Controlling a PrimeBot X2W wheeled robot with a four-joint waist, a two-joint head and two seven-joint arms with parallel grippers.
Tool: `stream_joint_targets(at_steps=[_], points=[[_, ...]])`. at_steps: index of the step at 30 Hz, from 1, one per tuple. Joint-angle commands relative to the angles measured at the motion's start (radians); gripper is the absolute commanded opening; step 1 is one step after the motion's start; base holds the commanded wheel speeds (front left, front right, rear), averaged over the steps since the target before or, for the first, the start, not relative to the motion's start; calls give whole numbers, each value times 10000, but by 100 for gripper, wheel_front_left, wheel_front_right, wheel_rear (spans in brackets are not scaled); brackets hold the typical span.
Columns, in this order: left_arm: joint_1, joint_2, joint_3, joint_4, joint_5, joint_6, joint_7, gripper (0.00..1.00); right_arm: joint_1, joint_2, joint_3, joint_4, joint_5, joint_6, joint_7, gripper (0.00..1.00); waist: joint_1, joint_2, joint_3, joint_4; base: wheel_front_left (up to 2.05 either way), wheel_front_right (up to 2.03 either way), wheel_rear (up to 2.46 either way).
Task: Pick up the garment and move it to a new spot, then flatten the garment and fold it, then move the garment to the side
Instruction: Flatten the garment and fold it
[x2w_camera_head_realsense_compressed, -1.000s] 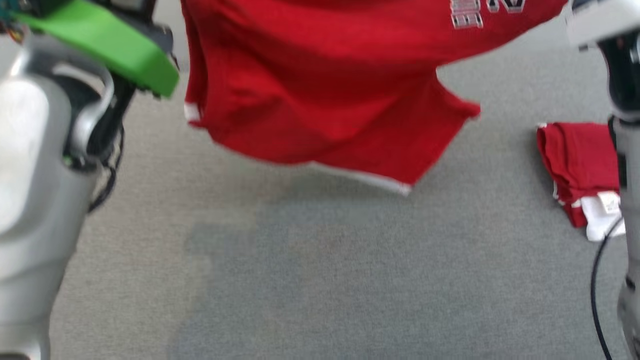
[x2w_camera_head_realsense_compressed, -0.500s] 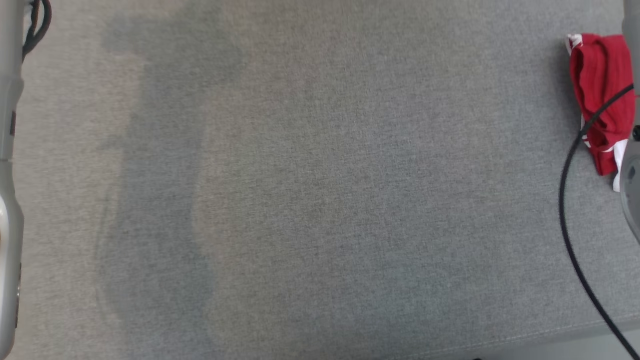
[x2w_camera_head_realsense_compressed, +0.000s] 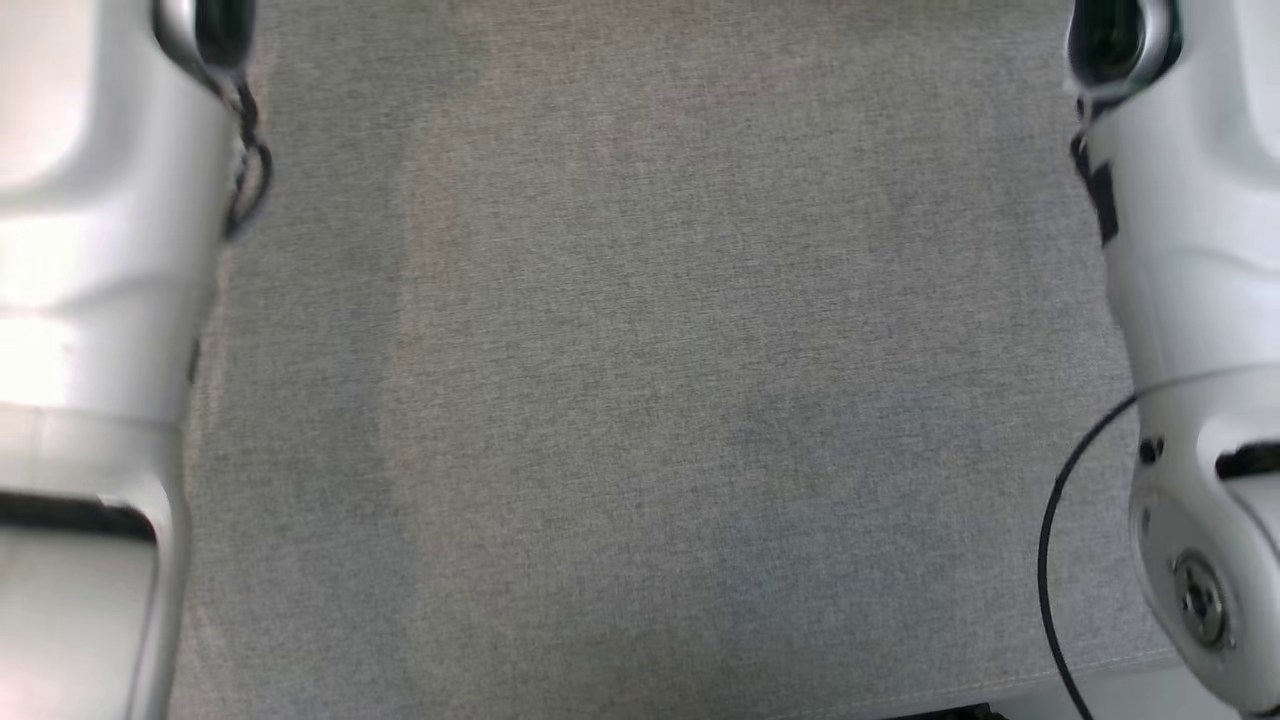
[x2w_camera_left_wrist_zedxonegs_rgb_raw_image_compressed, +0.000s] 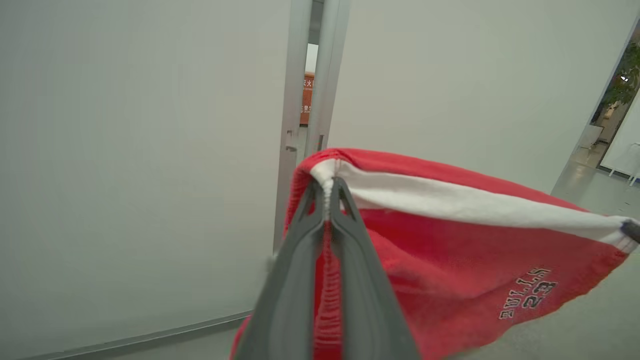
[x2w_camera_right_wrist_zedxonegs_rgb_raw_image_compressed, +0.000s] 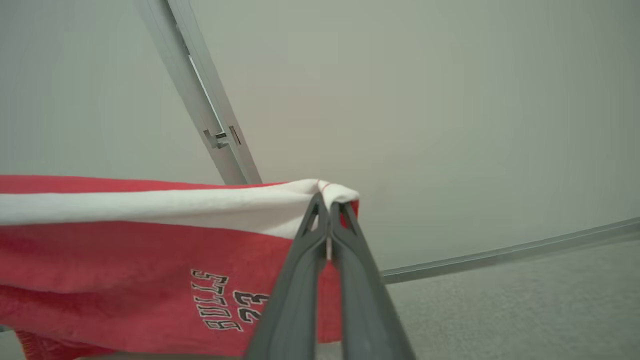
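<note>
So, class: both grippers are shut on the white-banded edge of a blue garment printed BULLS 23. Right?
Only the colour is wrong: the garment is red, as the left wrist view shows. The left gripper and right gripper are indeed shut on its white-banded edge.

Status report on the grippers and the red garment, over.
Left gripper shut on red garment's white-banded edge. Right gripper shut on the other corner. Garment stretched between them, aloft. Pale wall beyond.

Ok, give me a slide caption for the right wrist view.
Right end effector shut on the white-banded corner of the red garment printed BULLS 23, held up before a pale wall.
</note>
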Motion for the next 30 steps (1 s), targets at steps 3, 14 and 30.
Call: stream_joint_targets(at_steps=[3, 14, 30], points=[[1431, 235, -261, -708, 189, -22, -47, 0, 1075, -258, 499, -242, 224, -18, -23, 0, -2, 0, -516, 268, 0, 0, 0], [6119, 852, -401, -2068, -411, -25, -48, 0, 3974, -1872, 5050, -583, 2232, -18, 171, 0, -2, 0, -2476, 421, 0, 0, 0], [9332, 1349, -1739, -2901, -282, -21, -49, 0, 6269, -5611, 8542, -3576, 6103, -18, 2642, 0, -2, 0, -4652, 712, 0, 0, 0]])
